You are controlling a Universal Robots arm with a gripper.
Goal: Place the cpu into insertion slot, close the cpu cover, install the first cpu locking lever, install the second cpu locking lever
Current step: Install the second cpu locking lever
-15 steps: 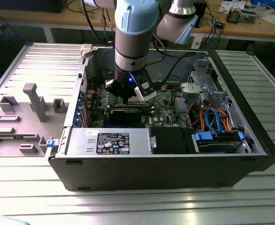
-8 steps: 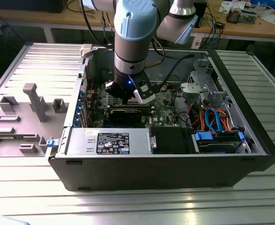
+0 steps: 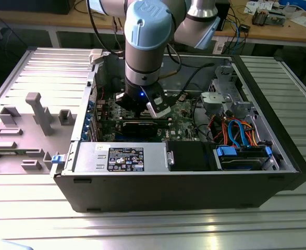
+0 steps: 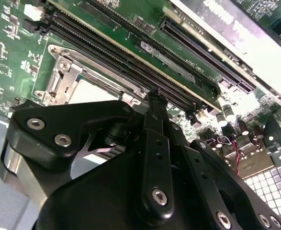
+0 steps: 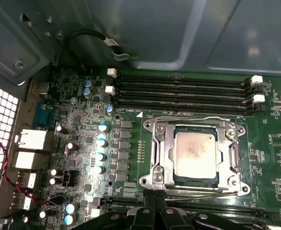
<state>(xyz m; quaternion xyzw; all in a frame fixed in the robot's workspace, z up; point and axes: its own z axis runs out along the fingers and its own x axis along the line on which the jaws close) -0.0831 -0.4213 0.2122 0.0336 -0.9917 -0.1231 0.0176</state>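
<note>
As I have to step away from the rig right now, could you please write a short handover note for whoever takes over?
Gripper: low over the motherboard, tips at the socket's edge beside the gripper-side locking lever; shut, whether it holds anything unclear.
Things: the cpu sits flat in the insertion slot; the cpu cover lies closed over it.
Done: cpu placed, cover down.
Left: the levers. The memory-side locking lever lies along the cover; whether either is latched cannot be told.
</note>
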